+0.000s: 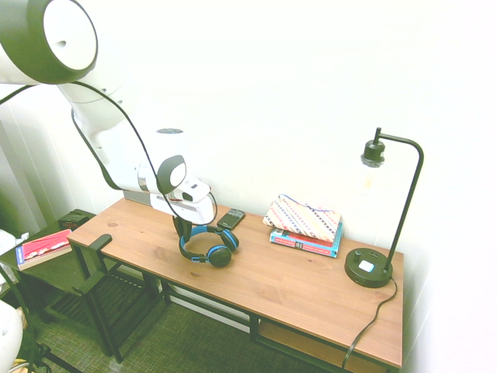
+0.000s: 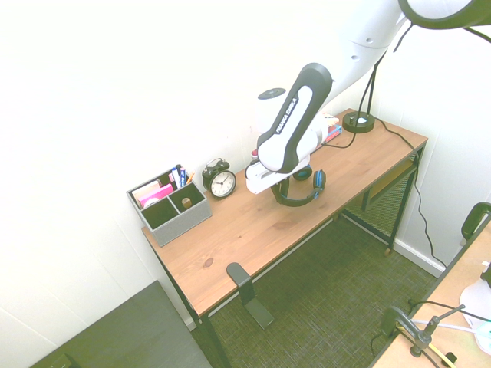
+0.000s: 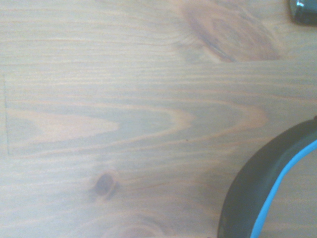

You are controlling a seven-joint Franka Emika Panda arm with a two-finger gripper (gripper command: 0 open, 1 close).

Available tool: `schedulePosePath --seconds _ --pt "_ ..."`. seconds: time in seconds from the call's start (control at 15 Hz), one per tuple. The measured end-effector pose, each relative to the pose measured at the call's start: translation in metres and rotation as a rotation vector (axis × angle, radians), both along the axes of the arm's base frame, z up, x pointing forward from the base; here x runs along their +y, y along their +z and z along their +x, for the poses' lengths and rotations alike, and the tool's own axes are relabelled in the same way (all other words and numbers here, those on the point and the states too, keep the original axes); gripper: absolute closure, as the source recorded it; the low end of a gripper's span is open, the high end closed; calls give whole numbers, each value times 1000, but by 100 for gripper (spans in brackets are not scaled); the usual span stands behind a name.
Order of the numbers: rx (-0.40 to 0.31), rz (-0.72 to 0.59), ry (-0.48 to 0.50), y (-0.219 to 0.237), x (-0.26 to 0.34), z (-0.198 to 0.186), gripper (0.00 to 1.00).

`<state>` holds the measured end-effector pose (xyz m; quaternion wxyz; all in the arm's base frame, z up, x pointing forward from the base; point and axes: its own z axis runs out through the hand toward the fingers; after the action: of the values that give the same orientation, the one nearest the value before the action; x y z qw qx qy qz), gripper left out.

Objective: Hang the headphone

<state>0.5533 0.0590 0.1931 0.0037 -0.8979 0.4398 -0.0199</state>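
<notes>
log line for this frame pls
phase: grasp | gripper: shut on headphone, at headband | headphone: by desk surface, unhung | hook: desk front edge, empty

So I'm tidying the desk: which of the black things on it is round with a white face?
The alarm clock, standing beside the grey organizer; the lamp shows no such face.

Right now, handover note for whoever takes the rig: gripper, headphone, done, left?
Gripper: pointing down at the headphone's headband; pictures don't show the fingers clearly.
Headphone: around the middle of the desk, ear cups on or just above the wood, headband under the gripper.
Done: gripper is at the headband.
Left: lift and hang it; the black hook at the desk's front edge looks the likely spot.
</notes>
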Motion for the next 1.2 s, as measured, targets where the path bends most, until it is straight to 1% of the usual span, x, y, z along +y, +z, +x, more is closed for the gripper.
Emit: schedulePosePath --seconds 0.07,0.27,0.4,0.47,0.6,0.73,0.87,0.93,1.13,1.2 --pt "2 17 -3 22 2 -5 100" --pt "64 60 46 95 29 -27 100" --pt "88 75 117 130 72 -48 100" --pt "93 78 155 136 103 -59 100" --pt "115 70 240 127 174 -91 100" --pt "124 51 313 112 223 -125 100" --pt "140 40 352 98 246 -155 100" --pt "138 38 360 88 252 -171 100" --pt "99 29 375 50 265 -208 100" --pt "90 28 377 38 267 -215 100"
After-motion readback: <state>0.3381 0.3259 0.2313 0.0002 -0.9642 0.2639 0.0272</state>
